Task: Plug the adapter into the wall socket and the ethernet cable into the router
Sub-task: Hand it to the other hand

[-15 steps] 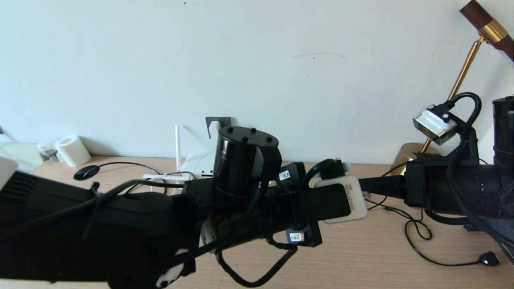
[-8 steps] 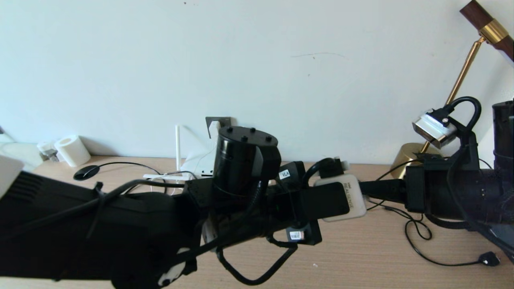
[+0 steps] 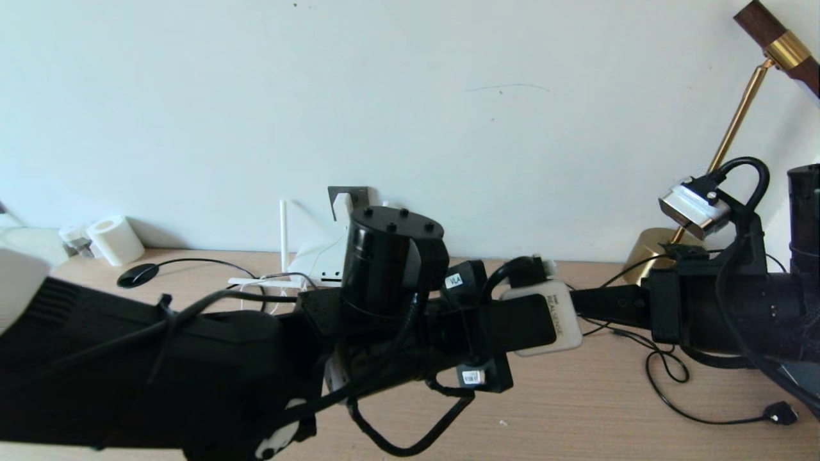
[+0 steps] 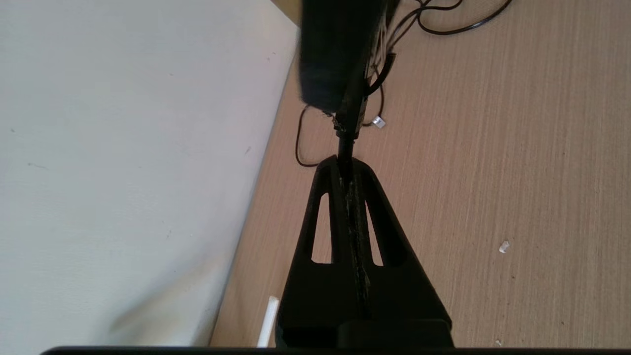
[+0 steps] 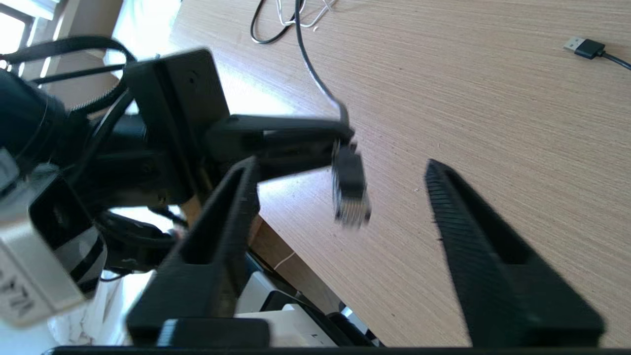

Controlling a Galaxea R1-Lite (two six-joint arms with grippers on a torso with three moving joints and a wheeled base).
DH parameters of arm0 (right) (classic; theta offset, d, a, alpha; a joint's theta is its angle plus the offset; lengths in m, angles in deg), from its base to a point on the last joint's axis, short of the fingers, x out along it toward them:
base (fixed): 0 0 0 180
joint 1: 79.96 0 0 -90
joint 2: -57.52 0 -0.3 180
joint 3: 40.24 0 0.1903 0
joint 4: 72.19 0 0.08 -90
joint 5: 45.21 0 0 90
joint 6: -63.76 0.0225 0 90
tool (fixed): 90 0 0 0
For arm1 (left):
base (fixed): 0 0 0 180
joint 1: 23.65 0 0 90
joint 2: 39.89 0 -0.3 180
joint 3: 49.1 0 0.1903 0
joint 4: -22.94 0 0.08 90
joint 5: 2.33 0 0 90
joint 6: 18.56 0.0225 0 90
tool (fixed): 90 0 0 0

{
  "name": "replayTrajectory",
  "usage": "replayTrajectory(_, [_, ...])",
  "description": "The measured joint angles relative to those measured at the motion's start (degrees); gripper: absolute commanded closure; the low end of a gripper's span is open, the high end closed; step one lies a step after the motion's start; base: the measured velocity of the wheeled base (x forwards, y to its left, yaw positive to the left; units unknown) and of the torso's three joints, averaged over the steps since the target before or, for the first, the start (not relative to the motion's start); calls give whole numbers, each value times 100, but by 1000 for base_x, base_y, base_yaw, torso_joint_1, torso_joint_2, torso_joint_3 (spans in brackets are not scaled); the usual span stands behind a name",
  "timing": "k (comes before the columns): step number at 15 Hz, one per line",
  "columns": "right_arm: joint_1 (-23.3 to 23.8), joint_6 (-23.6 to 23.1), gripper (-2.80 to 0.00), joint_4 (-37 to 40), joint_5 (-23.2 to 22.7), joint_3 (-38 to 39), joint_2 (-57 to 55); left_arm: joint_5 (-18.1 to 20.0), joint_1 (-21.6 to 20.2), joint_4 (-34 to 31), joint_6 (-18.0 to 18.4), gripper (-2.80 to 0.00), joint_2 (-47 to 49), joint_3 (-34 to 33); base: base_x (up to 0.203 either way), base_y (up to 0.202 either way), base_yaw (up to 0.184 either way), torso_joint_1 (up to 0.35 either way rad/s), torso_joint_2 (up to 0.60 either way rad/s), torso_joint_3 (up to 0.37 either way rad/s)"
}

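Note:
My left gripper (image 4: 345, 165) is shut on the black ethernet cable (image 4: 346, 148), just behind its plug. In the right wrist view that clear-tipped plug (image 5: 350, 190) hangs between the spread fingers of my open right gripper (image 5: 341, 164), touching neither finger. In the head view the left gripper is hidden behind its own wrist camera, and the right gripper (image 3: 580, 301) points left at it. The white router (image 3: 314, 262) stands against the wall with an antenna (image 3: 282, 237) upright. The dark grey wall socket (image 3: 349, 191) is above it, with a white block that looks like the adapter (image 3: 342, 203) against it.
A brass lamp (image 3: 653, 250) stands at the back right. Thin black cables loop on the table, one ending in a USB plug (image 3: 781, 413). A paper roll (image 3: 115, 240) and a flat black object (image 3: 138, 274) lie at the back left. The table edge (image 5: 276, 246) is near.
The right arm has sunk a little toward the table, its fingers staying at the left gripper's tip. The left arm has barely shifted.

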Motion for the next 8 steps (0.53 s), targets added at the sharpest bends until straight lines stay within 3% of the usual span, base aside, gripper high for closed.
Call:
replayTrajectory(2, [-3,18,-280,0,-9,19,15,7,-2,13,-7,0,15,5,0,0,0,0,0,0])
replayTrajectory(3, [-3,19,0,-2,-11,21,22,9,-6,16,-9,0,17,10,0,0,0,0,0,0])
replayTrajectory(8, [-8,10,0,2,-10,28,24,9,-20,18,-11,0,15,7,0,0,0,0,0,0])
